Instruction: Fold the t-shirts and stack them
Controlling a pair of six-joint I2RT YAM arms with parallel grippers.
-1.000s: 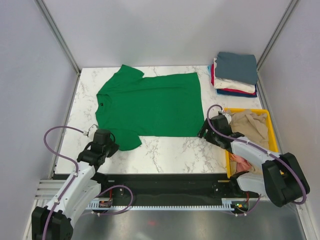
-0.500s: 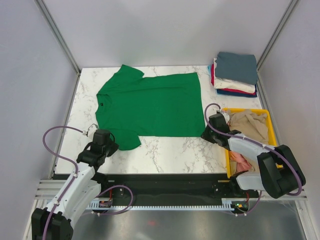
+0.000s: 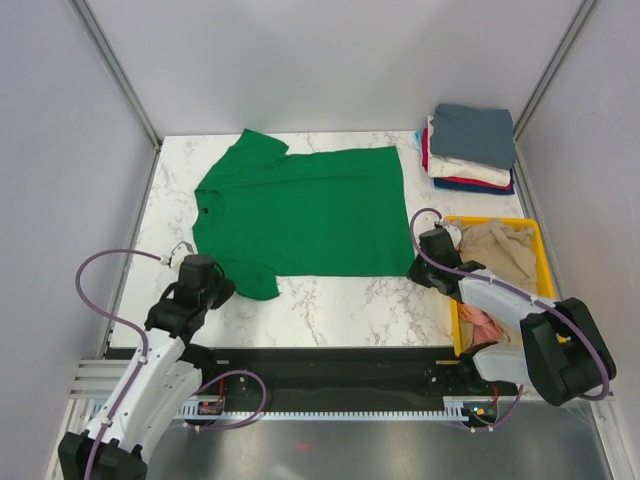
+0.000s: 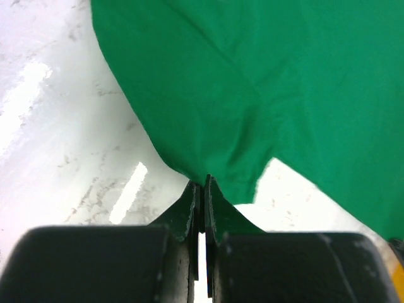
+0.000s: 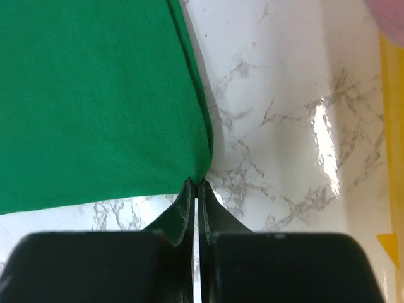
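Matt cloth lying on a glossy stone-look top

The green t-shirt point(image 3: 300, 210) is showing soft, matt knit cloth. Beneath it the white veined table point(image 3: 350, 295) is gleaming smooth under glare. Right of the shirt the yellow bin point(image 3: 500, 219) is looking like smooth plastic. At the shirt's hem corner the right gripper point(image 5: 196, 184) is showing matt black plastic.

White marble table point(image 3: 340, 295), grey walls point(image 3: 320, 60), metal corner posts point(image 3: 115, 70)

You have nothing readable here: no lettering shows on the green t-shirt point(image 3: 300, 210), the folded stack point(image 3: 470, 150) or the yellow bin point(image 3: 456, 335), and the small reddish tag point(image 3: 207, 407) at the near edge is too small to read.
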